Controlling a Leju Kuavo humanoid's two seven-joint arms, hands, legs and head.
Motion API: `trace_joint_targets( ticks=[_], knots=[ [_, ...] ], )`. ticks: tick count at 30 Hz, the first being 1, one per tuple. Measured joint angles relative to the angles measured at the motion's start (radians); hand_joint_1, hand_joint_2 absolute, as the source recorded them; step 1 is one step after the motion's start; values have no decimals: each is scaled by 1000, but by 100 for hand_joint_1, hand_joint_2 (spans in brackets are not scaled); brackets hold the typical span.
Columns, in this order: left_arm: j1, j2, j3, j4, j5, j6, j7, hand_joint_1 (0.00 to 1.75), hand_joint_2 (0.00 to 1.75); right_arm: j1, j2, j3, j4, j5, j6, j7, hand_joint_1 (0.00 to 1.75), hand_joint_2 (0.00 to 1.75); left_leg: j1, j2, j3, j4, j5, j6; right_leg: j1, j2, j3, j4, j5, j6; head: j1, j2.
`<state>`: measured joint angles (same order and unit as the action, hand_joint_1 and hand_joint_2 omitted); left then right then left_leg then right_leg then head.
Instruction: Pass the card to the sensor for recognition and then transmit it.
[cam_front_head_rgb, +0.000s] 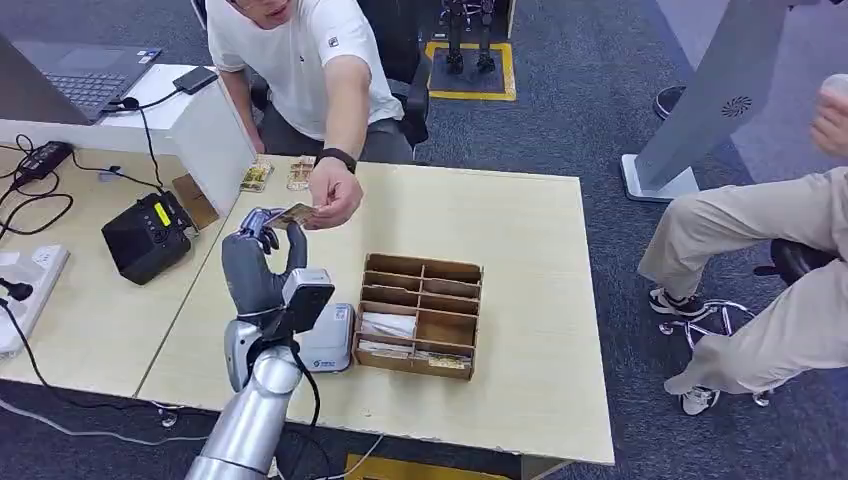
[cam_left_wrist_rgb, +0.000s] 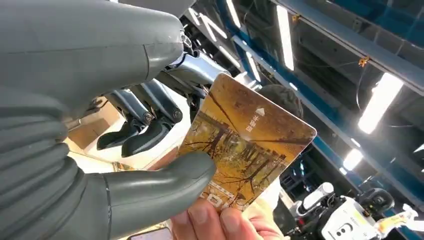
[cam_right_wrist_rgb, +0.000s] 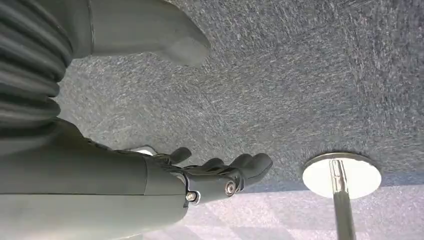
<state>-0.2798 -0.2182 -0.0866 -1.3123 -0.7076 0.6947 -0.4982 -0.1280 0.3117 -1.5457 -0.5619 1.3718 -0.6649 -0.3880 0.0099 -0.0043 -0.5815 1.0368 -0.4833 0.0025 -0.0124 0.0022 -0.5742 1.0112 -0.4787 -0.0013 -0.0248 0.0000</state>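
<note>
Left hand (cam_front_head_rgb: 262, 262): raised above the tabletop (cam_front_head_rgb: 530, 330), thumb and dark fingers (cam_left_wrist_rgb: 145, 135) pinching the card (cam_front_head_rgb: 293, 213). In the left wrist view the thumb lies on the card's printed face, the fingers sit behind it.

Card (cam_left_wrist_rgb: 245, 145): amber-brown, autumn-tree print, a white arrow near one edge. Held in the air, off the tabletop, at 12 o'clock from the left hand. A person's hand (cam_front_head_rgb: 335, 195) grips the same card from the far side; in the left wrist view the person's fingertips (cam_left_wrist_rgb: 220, 220) touch its edge beside the robot thumb.

Right hand (cam_right_wrist_rgb: 220, 175): hangs over grey carpet floor (cam_right_wrist_rgb: 310, 75), fingers loosely apart, holding nothing. A round metal base with a post (cam_right_wrist_rgb: 341, 176) stands on the floor nearby.

Sensor (cam_front_head_rgb: 328, 338): small white-grey box on the tabletop, at 5 o'clock from the left hand, touching the left side of the wooden organiser (cam_front_head_rgb: 420, 315).

Wooden organiser: open compartments, cards or papers in the near ones.

Two more cards (cam_front_head_rgb: 278, 174): flat at the tabletop's far edge, at 12 o'clock.

Black device (cam_front_head_rgb: 148, 235): on the adjoining tabletop at 9 o'clock, cables beside it.

Laptop (cam_front_head_rgb: 85, 72): at 10 o'clock on a white raised surface.

Second person (cam_front_head_rgb: 770, 250): seated at 3 o'clock, well apart.
</note>
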Motion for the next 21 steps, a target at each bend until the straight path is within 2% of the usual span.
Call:
trace_joint_targets(
  ticks=[8,13,21],
  knots=[
    [4,-3,5,-4,-7,0,-3,175,175,0,0,0,0,0,0,0,0,175,0,0,0,0,0,0,0,0,0,0,0,0,0,0],
    [4,-5,5,-3,55,-3,20,175,175,0,0,0,0,-13,0,2,0,175,0,0,0,0,0,0,0,0,0,0,0,0,0,0],
    [4,-5,5,-3,101,0,19,175,175,0,0,0,0,-12,0,2,0,175,0,0,0,0,0,0,0,0,0,0,0,0,0,0]
  ],
)
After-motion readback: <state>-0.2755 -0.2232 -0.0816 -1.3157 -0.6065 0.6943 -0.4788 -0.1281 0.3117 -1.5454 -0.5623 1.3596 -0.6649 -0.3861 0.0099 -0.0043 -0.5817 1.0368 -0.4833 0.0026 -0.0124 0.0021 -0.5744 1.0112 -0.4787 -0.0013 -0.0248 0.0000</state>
